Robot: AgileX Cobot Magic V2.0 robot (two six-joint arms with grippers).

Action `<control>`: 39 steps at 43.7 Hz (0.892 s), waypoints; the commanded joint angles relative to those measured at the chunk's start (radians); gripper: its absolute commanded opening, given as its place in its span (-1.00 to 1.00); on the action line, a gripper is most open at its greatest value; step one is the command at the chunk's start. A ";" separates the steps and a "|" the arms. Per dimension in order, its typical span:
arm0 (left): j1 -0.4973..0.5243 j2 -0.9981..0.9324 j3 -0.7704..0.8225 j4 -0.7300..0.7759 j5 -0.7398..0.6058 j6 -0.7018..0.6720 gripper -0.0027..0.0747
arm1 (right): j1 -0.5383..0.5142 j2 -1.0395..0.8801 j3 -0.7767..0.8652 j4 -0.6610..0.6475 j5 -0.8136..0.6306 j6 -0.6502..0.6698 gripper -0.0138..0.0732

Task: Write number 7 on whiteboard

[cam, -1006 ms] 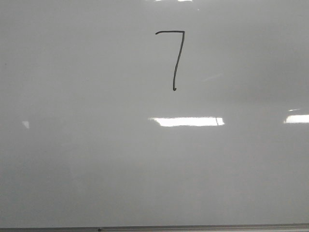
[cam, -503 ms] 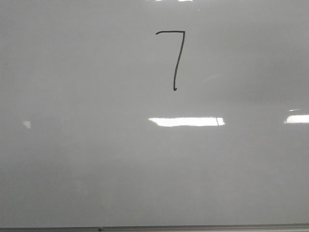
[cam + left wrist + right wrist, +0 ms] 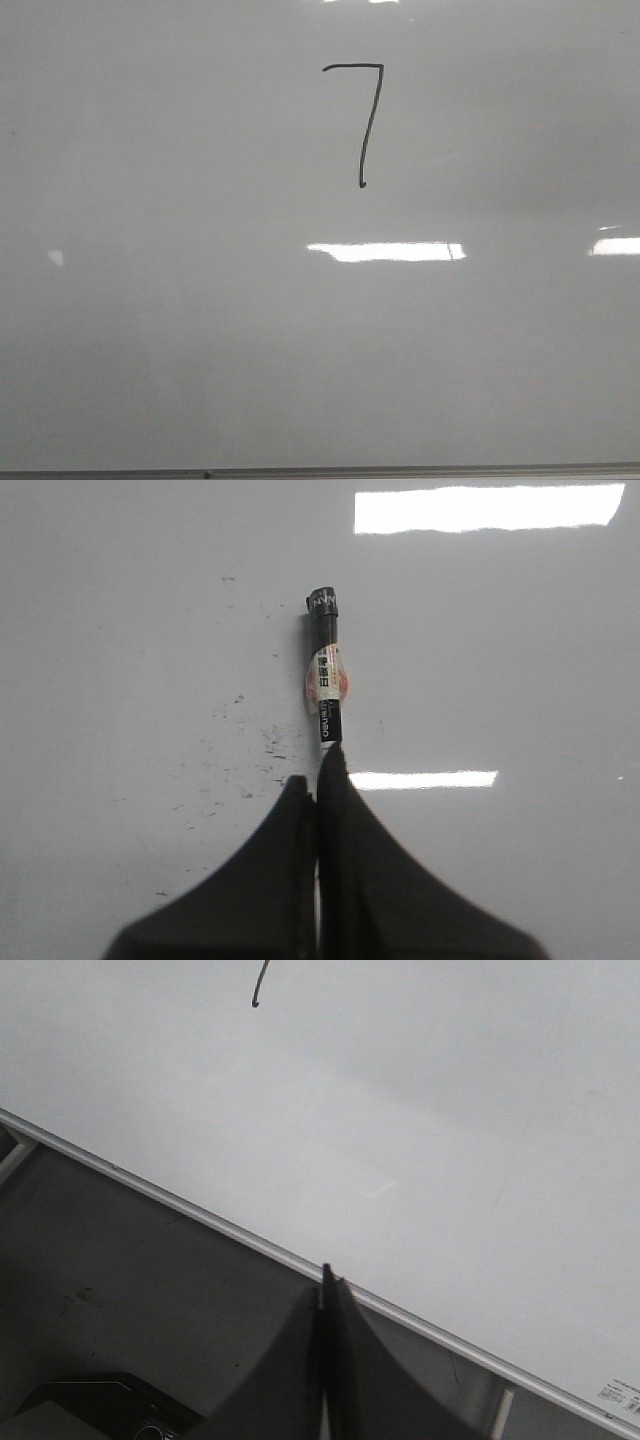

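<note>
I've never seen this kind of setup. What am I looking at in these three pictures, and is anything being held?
It is a two-armed robot. The front view looks at a whiteboard with a black 7 drawn on it; the bright bars are light glare.

The other two pictures come from cameras on the wrists. The dark wedges are gripper fingers. The left gripper is shut and holds nothing; a marker is seen on the board beyond it. The right gripper is shut and holds nothing; it sits over the board's frame, with the foot of the 7 visible beyond.
</note>
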 commanded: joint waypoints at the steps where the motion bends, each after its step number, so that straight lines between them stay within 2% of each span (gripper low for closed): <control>1: -0.006 -0.015 0.013 -0.010 -0.083 -0.002 -0.98 | -0.008 0.000 -0.020 -0.003 -0.061 -0.003 -0.84; 5: -0.006 -0.013 0.013 -0.010 -0.083 -0.002 -0.98 | -0.015 -0.027 -0.010 -0.005 -0.072 -0.004 -0.84; 9: -0.006 -0.013 0.013 -0.010 -0.083 -0.002 -0.98 | -0.076 -0.082 0.043 -0.005 -0.151 -0.004 -0.84; 13: -0.006 -0.013 0.013 -0.010 -0.083 -0.002 -0.98 | -0.138 -0.161 0.130 -0.005 -0.285 -0.004 -0.84; 23: -0.006 -0.013 0.013 -0.010 -0.083 -0.002 -0.99 | -0.290 -0.400 0.465 -0.005 -0.680 -0.004 -0.84; 39: -0.006 -0.013 0.013 -0.010 -0.083 -0.002 -0.99 | -0.362 -0.619 0.861 -0.005 -1.046 -0.004 -0.84</control>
